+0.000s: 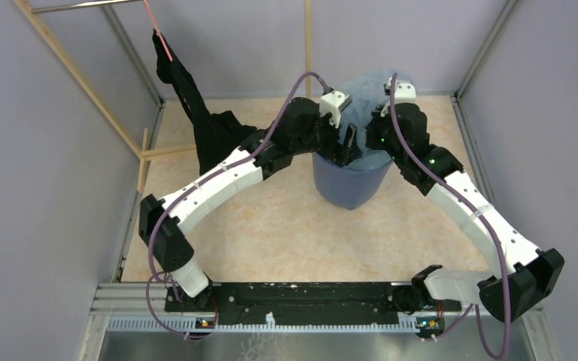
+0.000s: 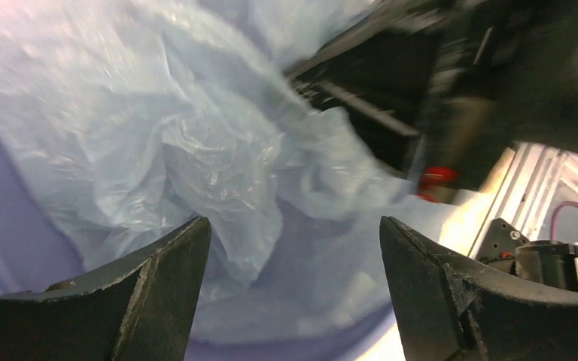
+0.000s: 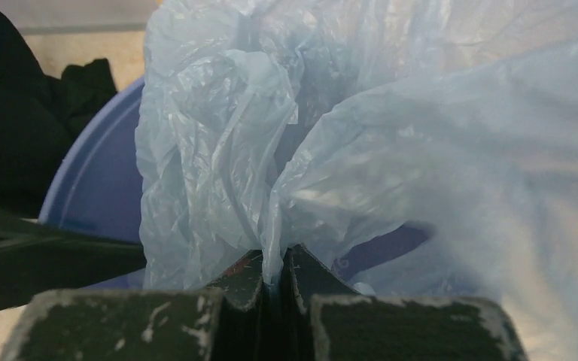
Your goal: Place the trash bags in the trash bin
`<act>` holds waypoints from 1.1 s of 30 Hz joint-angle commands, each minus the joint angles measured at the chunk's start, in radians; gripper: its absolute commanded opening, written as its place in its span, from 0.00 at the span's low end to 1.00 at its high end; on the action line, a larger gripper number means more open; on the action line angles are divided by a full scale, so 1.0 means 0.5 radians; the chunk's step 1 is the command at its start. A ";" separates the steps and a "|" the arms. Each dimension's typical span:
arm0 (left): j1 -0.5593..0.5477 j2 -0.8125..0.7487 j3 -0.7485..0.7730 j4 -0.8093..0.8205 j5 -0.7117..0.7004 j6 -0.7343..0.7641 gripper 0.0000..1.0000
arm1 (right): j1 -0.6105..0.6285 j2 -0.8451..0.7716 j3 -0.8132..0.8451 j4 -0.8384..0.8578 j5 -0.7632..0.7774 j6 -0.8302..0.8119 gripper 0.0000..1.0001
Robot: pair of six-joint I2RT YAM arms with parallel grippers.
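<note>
Partly done: bag [image 3: 218,150] lodged in bin [image 1: 346,188], film bunched above the rim.
A fold is pinched by the closed right gripper [image 3: 271,274]; the left gripper [image 2: 293,278] is held wide open and empty above the bin. Release is judged outstanding.

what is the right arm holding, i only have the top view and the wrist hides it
Observer: In the right wrist view, the right jaws are shut on a pinched fold of the bag.
Operator: and the left, has it got any of it
Observer: No. In the left wrist view, the left jaws stand open with nothing between them, and the film is just beyond their tips.
Operator: is any of the bag inside yet
Observer: Yes. The left wrist view shows crumpled film lying inside the bin, against its inner wall.
</note>
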 commanded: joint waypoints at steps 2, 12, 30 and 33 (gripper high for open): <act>0.003 -0.349 0.048 -0.080 -0.061 0.059 0.90 | -0.013 0.094 0.059 0.024 -0.130 0.010 0.00; 0.014 -0.928 -0.352 -0.117 -0.533 0.116 0.95 | 0.010 0.286 -0.092 0.194 -1.197 -0.075 0.00; 0.019 -1.414 -0.780 -0.122 -0.842 0.025 0.97 | 0.245 0.573 0.027 0.464 -2.312 0.205 0.00; 0.019 -1.413 -0.787 -0.109 -0.844 0.021 0.97 | 0.250 0.537 0.011 0.602 -2.273 0.345 0.00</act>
